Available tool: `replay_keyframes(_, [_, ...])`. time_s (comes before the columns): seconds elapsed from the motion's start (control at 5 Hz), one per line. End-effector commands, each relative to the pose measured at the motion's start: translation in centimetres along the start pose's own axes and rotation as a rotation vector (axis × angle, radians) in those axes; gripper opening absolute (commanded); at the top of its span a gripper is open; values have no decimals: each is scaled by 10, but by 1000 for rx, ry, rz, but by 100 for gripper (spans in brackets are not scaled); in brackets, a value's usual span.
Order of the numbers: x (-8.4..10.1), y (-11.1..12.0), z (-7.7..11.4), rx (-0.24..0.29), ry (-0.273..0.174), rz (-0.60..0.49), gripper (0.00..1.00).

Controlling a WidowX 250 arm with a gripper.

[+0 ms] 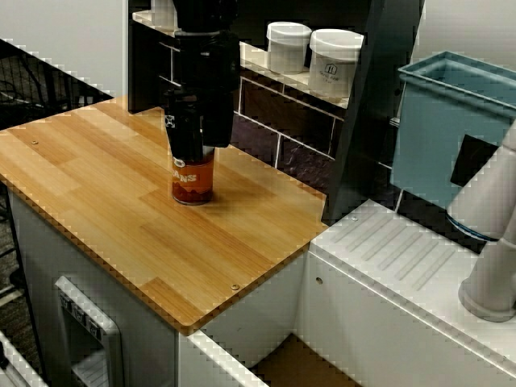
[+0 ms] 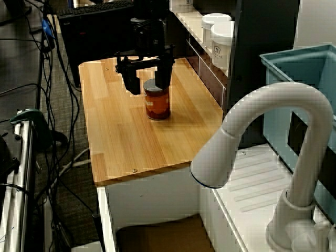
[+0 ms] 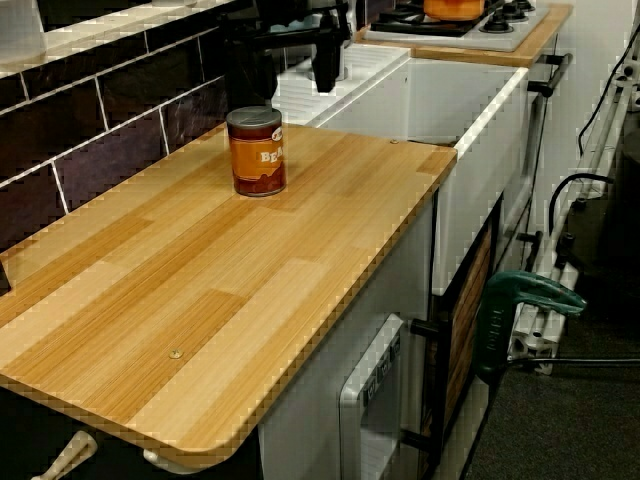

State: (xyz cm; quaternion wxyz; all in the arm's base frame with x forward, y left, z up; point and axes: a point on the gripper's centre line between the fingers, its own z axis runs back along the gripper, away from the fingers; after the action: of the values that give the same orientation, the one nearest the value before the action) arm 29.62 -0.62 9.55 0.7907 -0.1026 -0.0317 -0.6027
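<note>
One can (image 3: 257, 152) stands upright, ungripped, on the counter (image 3: 250, 290) — the gripper (image 3: 290, 88) hovers above it, jaws spread.

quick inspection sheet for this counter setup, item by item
surface: wooden counter, no spills seen
job's things: bean can, upright, near the tiled wall
clutter: white jars on the ledge behind
grippers: pincer open, just above the can, apparently not touching it
cables: black cables on the floor beside the counter
surroundings: white faucet, blue bin, green clamp
</note>
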Motion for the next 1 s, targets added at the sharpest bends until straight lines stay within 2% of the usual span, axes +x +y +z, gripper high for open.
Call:
replay_keyframes(0.0, [8, -1, -1, 117, 1, 37, 100])
replay_keyframes(0.2, [19, -5, -1, 153, -6, 34, 100])
replay_keyframes(0.4, [26, -4, -4, 158, 22, 34, 100])
replay_keyframes(0.8, [20, -13, 12, 145, -15, 21, 100])
